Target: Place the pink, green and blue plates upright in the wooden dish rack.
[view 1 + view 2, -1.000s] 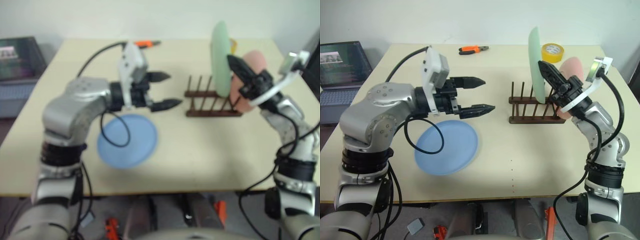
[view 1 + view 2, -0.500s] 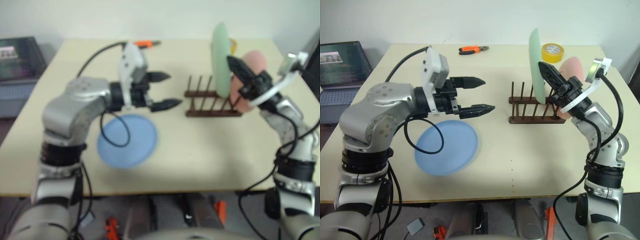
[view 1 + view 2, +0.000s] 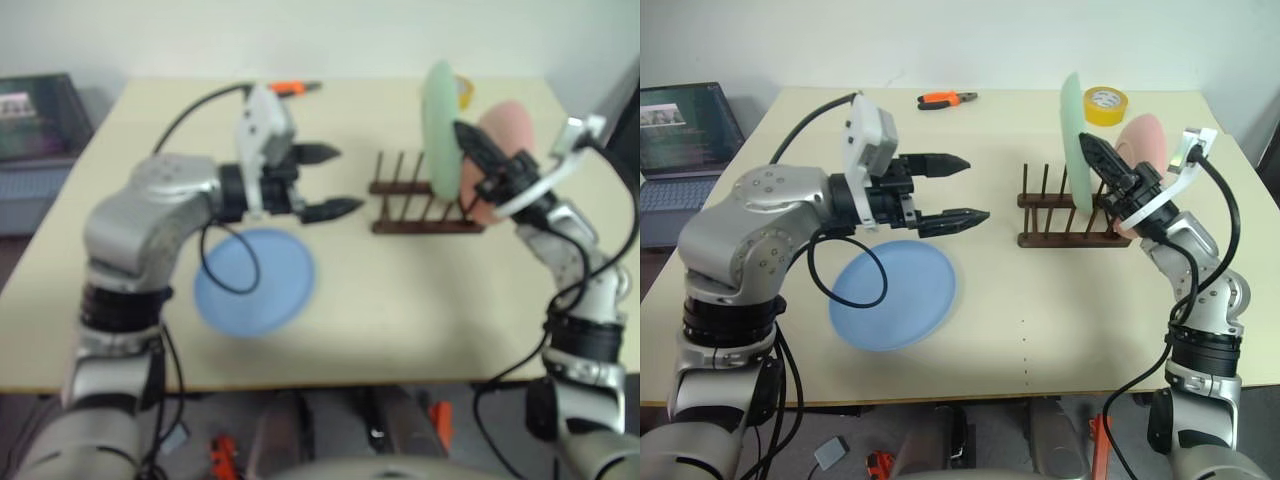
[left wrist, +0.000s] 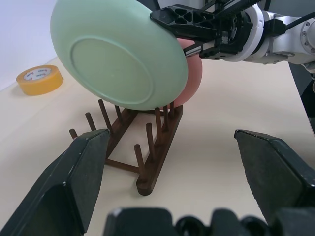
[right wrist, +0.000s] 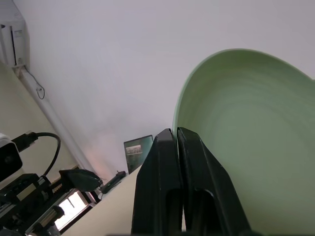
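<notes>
A pale, matte table (image 3: pixel 1040 330) spreads under two robot arms, its near right corner cut off from view. Three plain round plates are in the scene. The light blue plate (image 3: pixel 893 293) lies flat near the left, partly covered by the left arm and a looping black cable. The mint green plate (image 3: pixel 1072 128) stands on edge at the right end of the wooden dish rack (image 3: pixel 1065 215), leaning a little; its smooth underside, with a raised foot ring, shows in the left wrist view. The salmon pink plate (image 3: pixel 1145 140) stands just behind it on the right, mostly hidden by the green plate and the right arm; whether it sits between pegs is hard to make out. The rack is dark brown wood: two base rails with thin upright pegs, the left slots unfilled. The left gripper (image 3: pixel 955 188) hangs above the table left of the rack, its two black fingers spread wide and holding nothing. The right gripper (image 3: pixel 1090 150), fingers pressed together, lies against the green plate's right face; whether it grips the rim is unclear. One yellow tape roll (image 3: pixel 1105 104) and one orange-handled pair of pliers (image 3: pixel 946 98) sit at the far edge.
</notes>
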Robot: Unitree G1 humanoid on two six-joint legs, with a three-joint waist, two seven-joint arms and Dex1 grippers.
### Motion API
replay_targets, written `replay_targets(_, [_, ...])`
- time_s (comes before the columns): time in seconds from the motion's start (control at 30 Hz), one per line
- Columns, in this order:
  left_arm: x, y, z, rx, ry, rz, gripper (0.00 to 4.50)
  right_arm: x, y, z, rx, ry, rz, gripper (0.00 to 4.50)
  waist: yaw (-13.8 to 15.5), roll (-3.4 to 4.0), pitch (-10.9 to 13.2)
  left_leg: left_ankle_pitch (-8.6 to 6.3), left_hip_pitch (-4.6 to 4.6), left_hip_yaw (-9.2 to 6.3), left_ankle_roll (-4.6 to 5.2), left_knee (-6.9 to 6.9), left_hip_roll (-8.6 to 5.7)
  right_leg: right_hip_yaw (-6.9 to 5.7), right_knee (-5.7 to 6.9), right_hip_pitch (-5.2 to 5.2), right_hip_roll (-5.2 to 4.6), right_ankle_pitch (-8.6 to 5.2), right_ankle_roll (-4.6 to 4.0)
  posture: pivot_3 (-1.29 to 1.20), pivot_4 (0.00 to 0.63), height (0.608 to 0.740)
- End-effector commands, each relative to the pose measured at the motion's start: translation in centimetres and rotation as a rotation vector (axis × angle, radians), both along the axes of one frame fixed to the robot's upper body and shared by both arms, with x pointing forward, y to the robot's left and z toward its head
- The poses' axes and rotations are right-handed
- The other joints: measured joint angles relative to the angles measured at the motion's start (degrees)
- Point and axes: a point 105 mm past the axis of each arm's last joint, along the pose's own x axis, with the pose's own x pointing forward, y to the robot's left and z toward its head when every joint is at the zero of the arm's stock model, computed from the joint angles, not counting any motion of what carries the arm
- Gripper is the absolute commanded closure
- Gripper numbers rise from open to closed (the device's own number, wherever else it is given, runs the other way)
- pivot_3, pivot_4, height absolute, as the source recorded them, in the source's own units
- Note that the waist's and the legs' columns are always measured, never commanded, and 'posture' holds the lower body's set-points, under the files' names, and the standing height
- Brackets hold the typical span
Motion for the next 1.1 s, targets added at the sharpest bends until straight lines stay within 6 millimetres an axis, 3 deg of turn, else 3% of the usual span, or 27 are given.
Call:
replay_targets(0.03, [-0.6,0.0,1.4,-0.01,-0.058,-0.013,0.0,0.0,-0.9,0.9,0.001,-0.036,-0.033,4.48,0.0,0.0,0.0,0.0,0.0,0.0,0.0,0.0,0.0,0.0,0.0,0.0,0.0,0.0,0.0,0.0,0.15,0.74])
replay_targets(0.4, [-0.6,0.0,1.5,-0.011,-0.062,-0.011,0.0,0.4,-1.1,0.5,-0.059,-0.036,-0.078,4.48,0.0,0.0,0.0,0.0,0.02,0.0,0.0,0.01,-0.01,0.01,0.02,0.01,0.01,0.0,0.0,0.0,0.15,0.74])
replay_targets(0.5, [-0.6,0.0,1.5,-0.011,-0.062,-0.012,0.0,0.4,-1.1,0.4,-0.083,-0.042,-0.089,3.81,0.0,0.0,0.0,0.0,0.02,0.0,0.0,0.01,0.0,0.01,0.02,0.01,0.01,0.0,0.0,0.0,0.15,0.74])
replay_targets(0.67, [-0.5,0.0,1.4,-0.013,-0.06,-0.013,0.0,0.2,-0.9,0.2,-0.121,-0.061,-0.096,2.14,0.0,0.0,0.0,0.0,0.0,0.0,0.0,0.0,0.0,0.01,0.0,-0.01,0.02,0.0,0.0,0.0,0.15,0.74])
replay_targets(1.1, [-0.6,0.0,1.4,-0.015,-0.057,-0.012,0.0,-0.6,-0.1,0.2,-0.21,-0.127,-0.087,2.14,0.0,0.0,0.0,0.0,0.0,0.0,0.0,0.0,0.0,0.01,0.01,-0.02,0.06,0.0,0.0,0.0,0.15,0.74])
